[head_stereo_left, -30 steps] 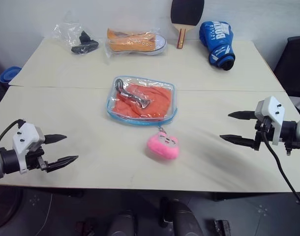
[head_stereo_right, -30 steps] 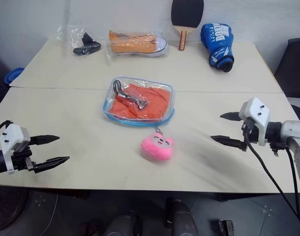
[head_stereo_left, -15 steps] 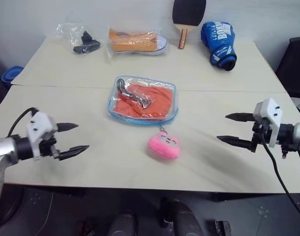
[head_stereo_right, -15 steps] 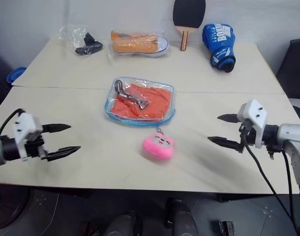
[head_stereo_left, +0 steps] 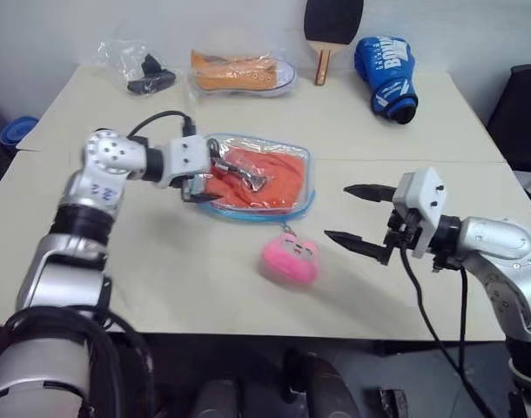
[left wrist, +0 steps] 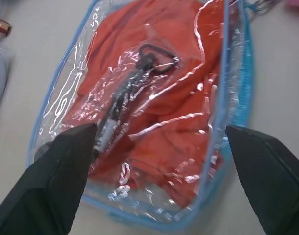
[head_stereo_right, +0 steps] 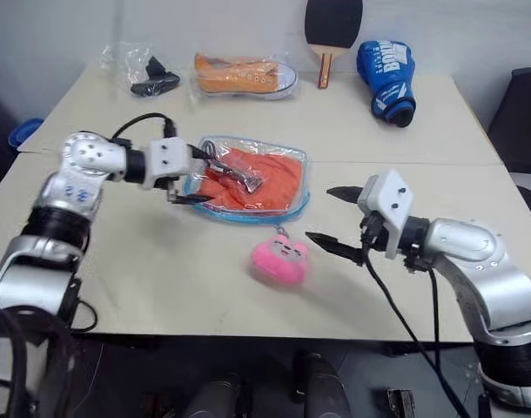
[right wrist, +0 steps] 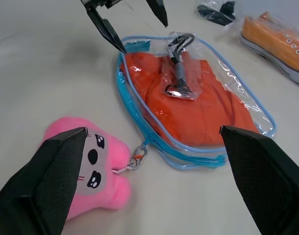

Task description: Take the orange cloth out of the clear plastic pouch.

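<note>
Both my grippers, left (head_stereo_left: 206,178) and right (head_stereo_left: 357,213), spread; clear plastic pouch (head_stereo_left: 252,177) mid-frame looks limp, slick, so I'd pinch blue zipper trim (right wrist: 139,128).

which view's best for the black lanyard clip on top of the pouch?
Left wrist view: the black lanyard clip lies large and central against the orange cloth, in its own small clear bag on top of the clear plastic pouch. The right wrist view shows it smaller; both eye views show a small dark shape.

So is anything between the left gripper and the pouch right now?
The bagged black lanyard clip, on top of the pouch. The left gripper, jaws open, hovers at the clear plastic pouch's left end; bare table beside it. The orange cloth is inside.
</note>
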You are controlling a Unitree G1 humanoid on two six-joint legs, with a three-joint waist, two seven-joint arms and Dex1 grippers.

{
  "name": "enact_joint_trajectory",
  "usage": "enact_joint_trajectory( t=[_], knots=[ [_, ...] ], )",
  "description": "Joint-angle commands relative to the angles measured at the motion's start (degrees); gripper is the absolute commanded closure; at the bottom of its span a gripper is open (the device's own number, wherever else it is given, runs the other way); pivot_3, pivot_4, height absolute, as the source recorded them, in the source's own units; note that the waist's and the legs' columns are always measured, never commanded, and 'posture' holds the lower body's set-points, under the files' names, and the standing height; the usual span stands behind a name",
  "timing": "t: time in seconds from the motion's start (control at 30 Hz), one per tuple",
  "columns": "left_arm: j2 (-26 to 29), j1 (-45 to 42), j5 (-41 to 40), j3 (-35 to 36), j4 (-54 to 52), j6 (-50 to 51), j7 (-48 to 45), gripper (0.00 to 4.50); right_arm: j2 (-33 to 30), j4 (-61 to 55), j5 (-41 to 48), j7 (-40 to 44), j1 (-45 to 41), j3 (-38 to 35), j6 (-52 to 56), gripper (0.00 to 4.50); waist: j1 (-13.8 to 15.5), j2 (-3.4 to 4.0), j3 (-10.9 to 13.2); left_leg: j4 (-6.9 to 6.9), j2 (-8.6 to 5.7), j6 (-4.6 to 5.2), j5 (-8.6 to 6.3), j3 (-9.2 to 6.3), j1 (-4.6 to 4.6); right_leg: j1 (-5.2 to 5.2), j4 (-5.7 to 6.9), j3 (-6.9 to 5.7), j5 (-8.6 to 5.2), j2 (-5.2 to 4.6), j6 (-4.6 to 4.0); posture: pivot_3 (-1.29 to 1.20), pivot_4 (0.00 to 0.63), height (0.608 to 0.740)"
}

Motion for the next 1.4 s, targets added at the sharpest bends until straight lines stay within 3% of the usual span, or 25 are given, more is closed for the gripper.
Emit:
enact_joint_trajectory(
  t=[0.03,0.23,0.27,0.43,0.77,0.9,1.07,1.23,1.4],
  knots=[
    [-2.18,-5.22,5.06,-1.85,9.48,-3.73,6.39,0.03,1.1,-3.98,-0.45,-3.3,0.94,-0.11,0.55,0.0,0.05,-0.01,0.01,0.0,0.0,0.0,0.0,-0.01,0.0,0.0,-0.02,-0.02,0.0,0.0,0.01,0.0,0.15,0.74],
    [-5.82,-8.73,10.52,-3.98,17.73,-4.62,14.21,0.03,1.6,-6.6,0.2,-6.34,4.08,-1.75,1.14,0.0,0.17,-0.05,0.02,0.0,0.07,0.06,0.01,-0.04,0.02,0.0,-0.01,-0.02,0.03,-0.04,0.05,0.0,0.15,0.74],
    [-6.34,-9.03,11.33,-4.21,18.42,-4.27,15.77,0.21,1.53,-6.75,0.29,-6.51,4.43,-1.98,1.02,0.0,0.18,-0.06,0.03,0.0,0.08,0.09,0.03,-0.04,0.02,0.0,0.0,-0.01,0.04,-0.06,0.07,0.0,0.15,0.74],
    [-8.55,-9.77,14.62,-4.94,20.65,-1.41,23.19,1.51,1.42,-6.72,0.46,-6.87,4.75,-2.01,0.57,0.0,0.27,-0.1,0.05,0.0,0.04,0.22,0.08,-0.04,0.01,0.01,-0.03,0.07,0.14,-0.14,0.2,0.0,0.15,0.74],
    [-8.81,-9.08,13.5,-3.07,20.7,-0.92,23.42,4.43,1.67,-6.73,0.88,-6.33,4.23,-0.63,0.27,0.0,0.23,-0.11,0.05,0.0,0.04,0.26,0.07,-0.02,0.0,0.01,-0.07,0.07,0.16,-0.13,0.22,0.0,0.15,0.74],
    [-5.04,-8.74,9.58,1.74,18.92,1.62,22.93,4.47,1.6,-6.57,2.18,-4.11,2.93,1.05,0.37,0.0,-0.1,-0.13,0.07,0.0,0.05,0.26,0.07,-0.01,0.01,0.0,-0.06,0.08,0.16,-0.11,0.22,0.0,0.15,0.74],
    [5.06,-1.92,6.26,7.26,10.61,5.13,22.74,4.47,0.36,-6.13,4.84,1.93,0.54,3.94,0.95,0.0,-1.36,-0.13,0.07,-0.09,0.12,0.24,0.07,-0.22,0.13,0.0,-0.04,0.17,0.17,-0.09,0.2,0.0,0.15,0.74],
    [19.33,18.11,4.92,15.13,-7.28,14.25,25.9,4.47,-0.43,-4.32,7.56,8.54,-2.16,6.55,1.71,0.0,-2.25,-0.14,0.07,-0.11,0.15,0.24,0.07,-0.28,0.25,-0.02,0.0,0.3,0.17,-0.11,0.2,0.0,0.15,0.74],
    [23.27,41.15,-0.66,28.37,-23.38,29.19,28.16,4.47,1.06,0.68,5.62,12.11,-5.94,9.71,-0.2,0.0,-1.83,-0.2,0.03,-0.04,0.14,0.28,0.04,-0.42,0.14,-0.04,0.0,0.22,0.16,-0.31,0.2,0.0,0.15,0.74]
  ],
)
